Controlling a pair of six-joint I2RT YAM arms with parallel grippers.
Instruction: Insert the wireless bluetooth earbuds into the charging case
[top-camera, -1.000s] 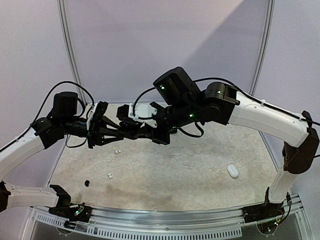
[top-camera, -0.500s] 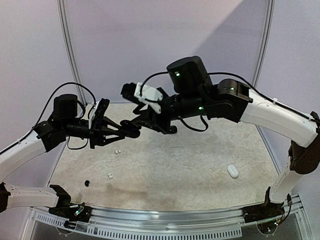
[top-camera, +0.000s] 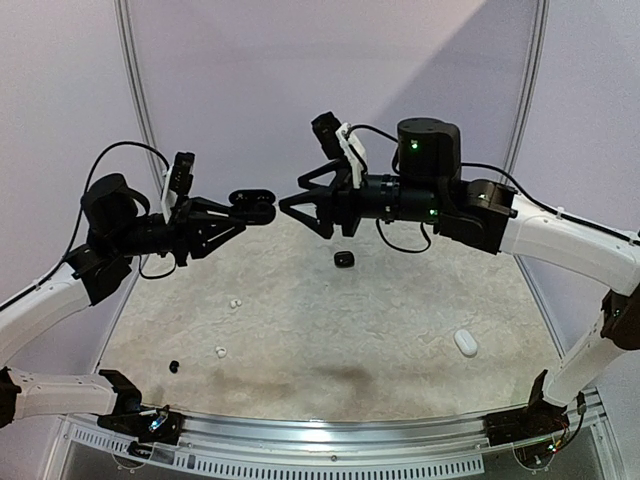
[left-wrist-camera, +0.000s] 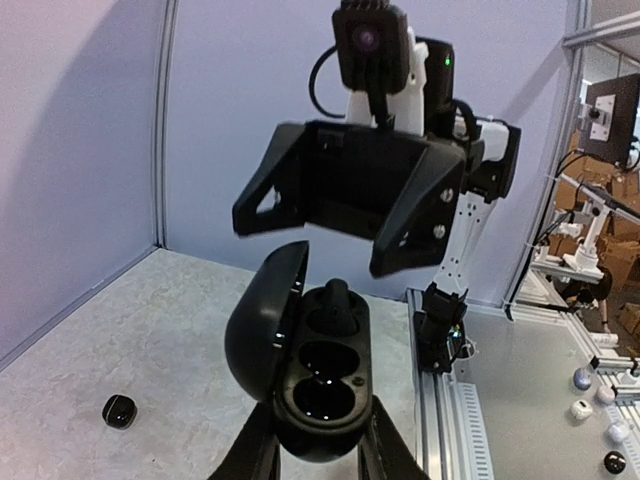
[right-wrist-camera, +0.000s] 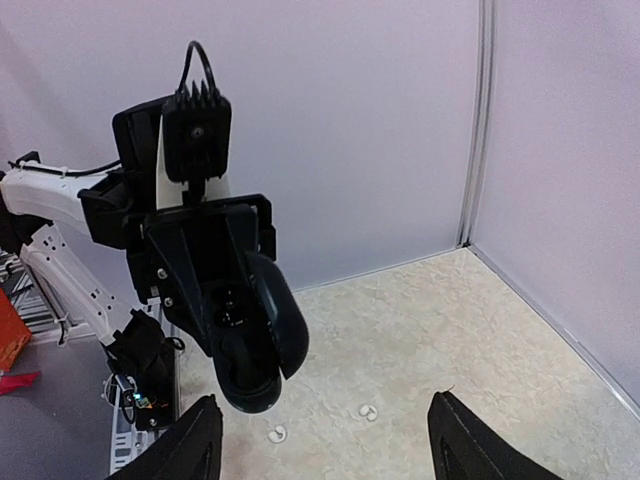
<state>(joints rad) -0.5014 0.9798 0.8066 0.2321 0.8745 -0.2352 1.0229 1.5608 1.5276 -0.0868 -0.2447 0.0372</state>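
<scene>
Two robot arms reach over a pale speckled counter (top-camera: 400, 380). Nearest the arm bases, well to the near left of the raised black charging case (top-camera: 254, 205), a tiny black earbud (top-camera: 174, 366) lies close to a white earbud (top-camera: 220, 351). Far to the near right of the case sits a closed white case (top-camera: 466, 343). A second white earbud (top-camera: 235, 302) lies nearer the case, just to its left. A small black box (top-camera: 344, 260) shows down on the counter to the case's right. High above the counter, the left tool (top-camera: 235, 211) grips the open case by its lower end. The lid is swung aside, and a seated black earbud (left-wrist-camera: 338, 298) stands in the upper well. Just right of the case, the right tool (top-camera: 300, 212) faces it, spread wide and holding nothing.
</scene>
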